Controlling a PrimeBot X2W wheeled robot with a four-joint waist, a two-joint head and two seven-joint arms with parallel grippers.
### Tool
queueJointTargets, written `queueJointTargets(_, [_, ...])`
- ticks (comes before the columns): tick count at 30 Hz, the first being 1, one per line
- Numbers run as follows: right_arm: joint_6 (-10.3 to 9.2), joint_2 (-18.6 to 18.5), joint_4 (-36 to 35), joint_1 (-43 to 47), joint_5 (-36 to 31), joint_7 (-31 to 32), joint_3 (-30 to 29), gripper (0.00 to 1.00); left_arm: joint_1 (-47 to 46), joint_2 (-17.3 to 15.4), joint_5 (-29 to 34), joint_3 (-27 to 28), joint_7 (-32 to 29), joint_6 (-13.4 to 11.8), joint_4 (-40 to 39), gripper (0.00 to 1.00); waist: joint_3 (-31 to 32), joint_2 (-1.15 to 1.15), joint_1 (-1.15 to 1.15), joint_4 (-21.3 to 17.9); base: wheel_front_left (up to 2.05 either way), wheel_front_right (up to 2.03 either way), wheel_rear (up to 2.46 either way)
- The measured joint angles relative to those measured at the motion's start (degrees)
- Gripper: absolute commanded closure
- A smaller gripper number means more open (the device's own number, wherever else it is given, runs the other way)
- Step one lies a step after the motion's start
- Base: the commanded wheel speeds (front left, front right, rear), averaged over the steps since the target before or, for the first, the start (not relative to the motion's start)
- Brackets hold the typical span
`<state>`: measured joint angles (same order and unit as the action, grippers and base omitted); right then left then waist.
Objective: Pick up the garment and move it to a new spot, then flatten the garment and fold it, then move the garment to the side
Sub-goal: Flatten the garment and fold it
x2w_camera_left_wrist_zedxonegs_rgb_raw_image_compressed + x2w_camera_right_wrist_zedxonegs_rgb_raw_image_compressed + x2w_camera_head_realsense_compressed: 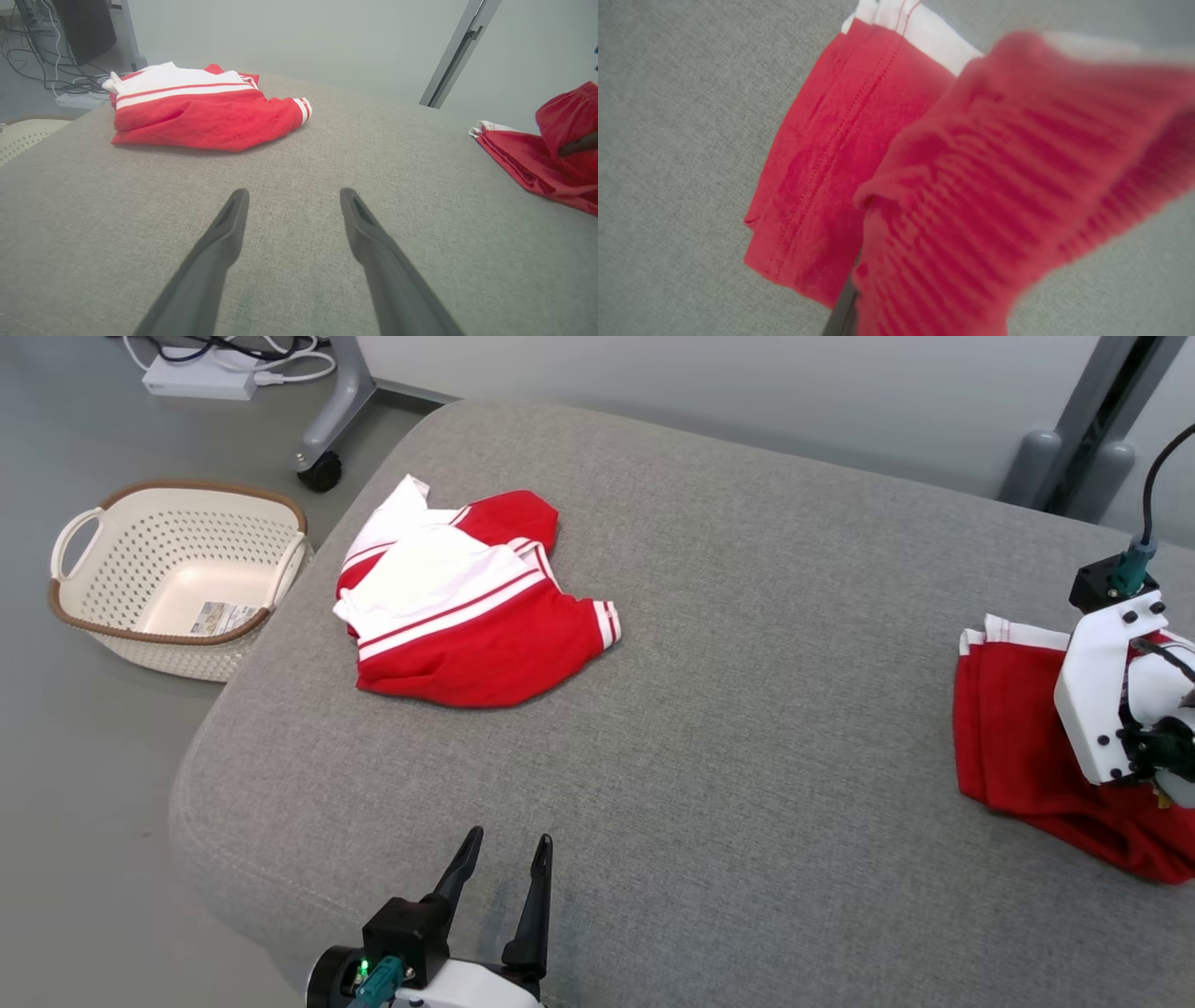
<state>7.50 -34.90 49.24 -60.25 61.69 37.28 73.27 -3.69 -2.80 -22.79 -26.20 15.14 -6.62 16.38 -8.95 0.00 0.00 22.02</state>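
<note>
Two garments: both lie on a broad grey woven-upholstery cushion [747, 728], well apart from each other.
Task garment: red knit piece with white trim and a ribbed waistband [1018, 728], at the cushion's right edge. Its lower layers lie flat and stacked with their edges roughly in line, and the waistband end is raised above them.
Right claw [578, 144]: closed tight on the raised ribbed red cloth (its tips are buried in the fabric in its own wrist view).
Left claw [511, 837]: spread to its widest and holding nothing. It hovers low over bare cushion at the near edge and points toward the far garment.
Second garment: red-and-white striped jersey top [467, 616], loosely folded, on the far left part of the cushion.
Basket: cream perforated plastic basket with a brown rim [201, 485], on the floor just beside the cushion's left corner, with a small printed card inside.
Step in hand: judged to be late in the task. The stacked layers suggest the folding is largely done, and the pinch on the waistband reads as a last fold.
Next move calls for: laying the raised waistband end down over the stack and opening the right claw to release it.
</note>
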Motion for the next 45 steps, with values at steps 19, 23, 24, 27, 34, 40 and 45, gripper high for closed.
queueJointTargets(19, [0.00, 3.3, 4.5, 0.9, 0.7, -4.4, 0.0, 0.00, 0.0, 0.0, -0.5, -0.8, 0.0, -0.3, 0.0, 0.00, -1.3, 0.00, 0.00, 2.5, 0.00, 0.00, 0.00])
queueJointTargets(23, [0.00, 4.2, 4.7, 0.5, 1.6, -5.6, -0.1, 0.00, 0.0, 0.0, -0.4, -0.3, 0.0, -0.4, 0.2, 0.00, -0.6, 0.00, 0.00, 1.6, 0.00, 0.00, 0.00])
queueJointTargets(24, [0.00, 4.4, 4.8, 0.3, 1.9, -5.7, -0.2, 0.00, 0.0, 0.0, -0.3, -0.2, 0.0, -0.4, 0.4, 0.00, -0.3, 0.00, 0.00, 1.4, 0.00, 0.00, 0.00])
queueJointTargets(27, [0.00, 5.1, 4.6, -0.5, 2.9, -6.1, -0.2, 0.00, 0.0, 0.0, 0.1, 0.3, 0.0, -0.3, 0.6, 0.00, 0.7, 0.00, 0.00, 0.5, 0.00, 0.00, 0.00])
queueJointTargets(34, [0.00, 5.4, 3.2, -2.3, 3.3, -7.1, -0.1, 0.00, 1.0, 0.0, 1.1, 2.0, 0.0, 0.0, 1.1, 0.00, 3.4, 0.00, 0.00, -2.2, 0.00, 0.00, 0.00])
queueJointTargets(40, [0.00, 4.6, 1.6, -3.3, 4.5, -10.2, -0.3, 0.00, 1.4, 0.0, 2.2, 4.0, 0.0, 0.5, 0.7, 0.00, 5.7, 0.00, 0.00, -4.9, 0.00, 0.00, 0.00])
queueJointTargets(45, [0.00, 3.2, 0.3, -3.1, 6.4, -13.9, -1.1, 0.00, 1.9, 0.0, 2.6, 5.6, 0.0, 0.6, 0.0, 0.00, 6.9, 0.00, 0.00, -6.8, 0.00, 0.00, 0.00])
